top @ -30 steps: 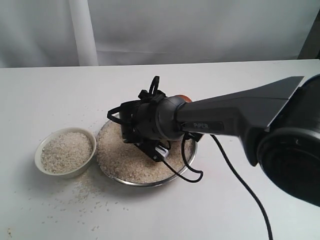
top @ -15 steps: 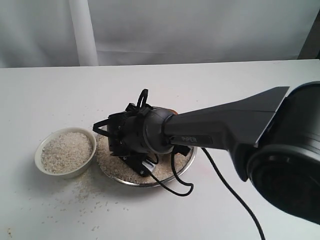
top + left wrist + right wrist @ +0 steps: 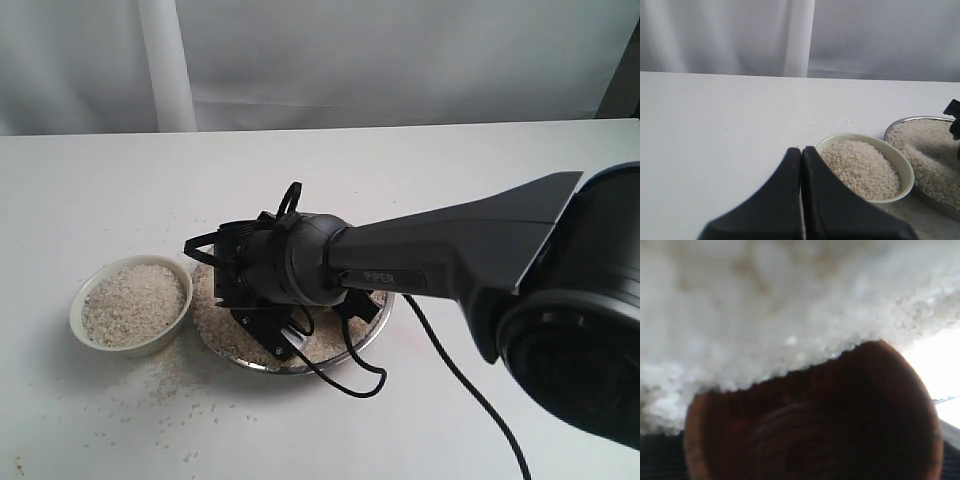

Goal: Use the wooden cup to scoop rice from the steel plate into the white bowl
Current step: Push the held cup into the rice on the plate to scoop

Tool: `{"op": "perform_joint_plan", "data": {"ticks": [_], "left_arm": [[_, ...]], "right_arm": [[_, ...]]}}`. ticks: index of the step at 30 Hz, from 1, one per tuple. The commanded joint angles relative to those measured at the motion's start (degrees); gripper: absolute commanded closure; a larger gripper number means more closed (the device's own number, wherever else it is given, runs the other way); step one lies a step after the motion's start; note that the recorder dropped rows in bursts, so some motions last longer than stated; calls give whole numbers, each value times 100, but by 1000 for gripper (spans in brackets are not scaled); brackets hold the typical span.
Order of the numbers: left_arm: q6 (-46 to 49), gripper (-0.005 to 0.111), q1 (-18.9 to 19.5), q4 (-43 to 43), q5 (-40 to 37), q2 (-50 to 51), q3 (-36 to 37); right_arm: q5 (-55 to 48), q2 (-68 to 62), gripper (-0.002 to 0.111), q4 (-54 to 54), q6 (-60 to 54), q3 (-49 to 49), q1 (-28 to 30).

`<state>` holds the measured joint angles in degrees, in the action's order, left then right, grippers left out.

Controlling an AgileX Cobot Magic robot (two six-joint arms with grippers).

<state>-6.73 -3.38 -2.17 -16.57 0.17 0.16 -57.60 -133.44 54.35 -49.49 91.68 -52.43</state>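
The wooden cup [image 3: 815, 425] fills the lower part of the right wrist view, its dark mouth pressed against the rice [image 3: 765, 305]. My right gripper [image 3: 285, 335] is low over the steel plate [image 3: 250, 362], shut on the cup; in the exterior view the wrist hides the cup. Rice [image 3: 215, 318] covers the plate. The white bowl [image 3: 150, 345], heaped with rice [image 3: 133, 300], stands just left of the plate. My left gripper [image 3: 801, 150] is shut and empty, hovering near the bowl [image 3: 860, 136], with the plate [image 3: 910, 120] beyond.
Loose grains [image 3: 170, 410] lie scattered on the white table in front of the bowl and plate. The right arm's black cable [image 3: 450, 370] trails across the table to the right of the plate. A pale curtain hangs behind.
The right wrist has moved left and down across the plate and turned slightly. The cup's orange edge that showed above the wrist is now hidden. The bowl has not moved.
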Motion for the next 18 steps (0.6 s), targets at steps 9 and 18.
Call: {"op": "perform_joint_plan", "data": {"ticks": [9,18], "left_arm": [[-23,107,-24,27,21,-17,-16],[-33,107,-24,27,21,-17,-16]], "right_arm": [[346,198,108,-1284,103,200,-24],[447,198,108,-1912,103,380,-24]]}}
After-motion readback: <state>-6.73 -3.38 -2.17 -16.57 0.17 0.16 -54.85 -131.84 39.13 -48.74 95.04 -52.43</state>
